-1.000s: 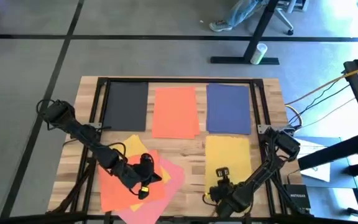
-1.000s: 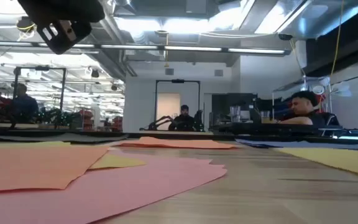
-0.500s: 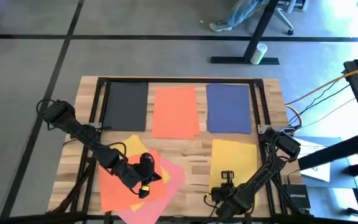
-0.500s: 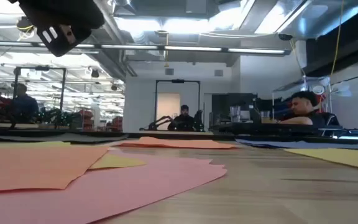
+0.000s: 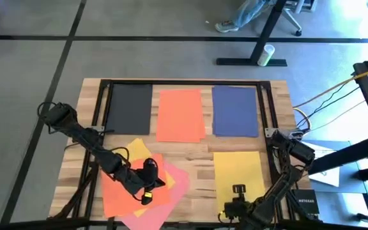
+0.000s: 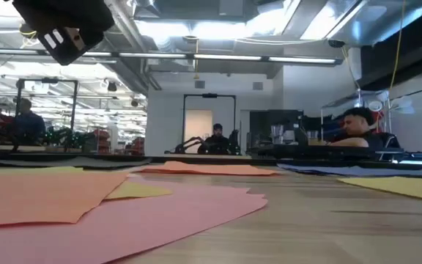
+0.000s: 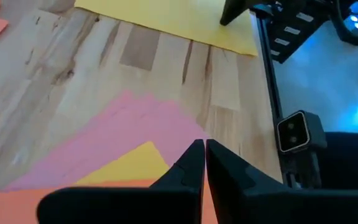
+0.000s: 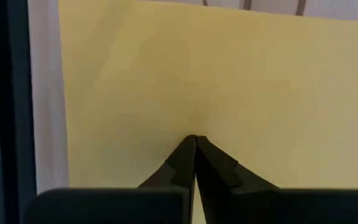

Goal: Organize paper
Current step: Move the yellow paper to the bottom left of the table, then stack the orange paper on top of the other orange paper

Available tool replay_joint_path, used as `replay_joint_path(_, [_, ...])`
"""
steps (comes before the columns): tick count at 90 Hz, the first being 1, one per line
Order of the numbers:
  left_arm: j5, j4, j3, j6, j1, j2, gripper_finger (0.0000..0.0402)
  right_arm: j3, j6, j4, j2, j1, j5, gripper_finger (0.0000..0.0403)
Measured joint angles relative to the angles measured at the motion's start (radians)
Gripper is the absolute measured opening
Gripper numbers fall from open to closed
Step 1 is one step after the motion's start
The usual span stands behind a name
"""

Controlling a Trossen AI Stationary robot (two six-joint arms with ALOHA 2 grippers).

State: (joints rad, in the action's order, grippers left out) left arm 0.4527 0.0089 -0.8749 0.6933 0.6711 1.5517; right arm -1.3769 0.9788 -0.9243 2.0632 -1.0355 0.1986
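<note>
Right gripper (image 8: 195, 144): I'm seeing it sitting at the near edge of the yellow sheet (image 5: 239, 174), fingers closed, tips on the sheet.
Left gripper (image 7: 204, 149): I'm holding it closed, hovering over the loose pile (image 5: 139, 185) of orange, yellow and pink.
Far row: black (image 5: 131, 108), orange (image 5: 180, 115) and blue (image 5: 235, 110) are lying side by side.
Table (image 5: 193, 163): bare wood between the pile and yellow sheet.
</note>
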Motion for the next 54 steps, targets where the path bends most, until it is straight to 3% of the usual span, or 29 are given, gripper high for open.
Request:
replay_joint_path(15, [-0.005,0.0,0.0,-0.003,-0.003,0.0,0.0,-0.055,0.083,-0.141,0.011,0.0,0.029,0.0001])
replay_joint_path(35, [-0.007,-0.009,0.0,-0.003,-0.003,-0.015,0.0,-0.324,0.117,-0.407,0.004,0.0,0.322,0.0033])
replay_joint_path(45, [-0.007,-0.089,0.0,0.013,0.0,-0.049,0.0,-0.409,0.091,-0.435,0.003,0.014,0.431,0.0061])
replay_joint_path(54, [0.004,-0.227,0.0,0.054,0.015,-0.111,0.0,-0.392,0.078,-0.36,0.002,0.075,0.512,0.0087])
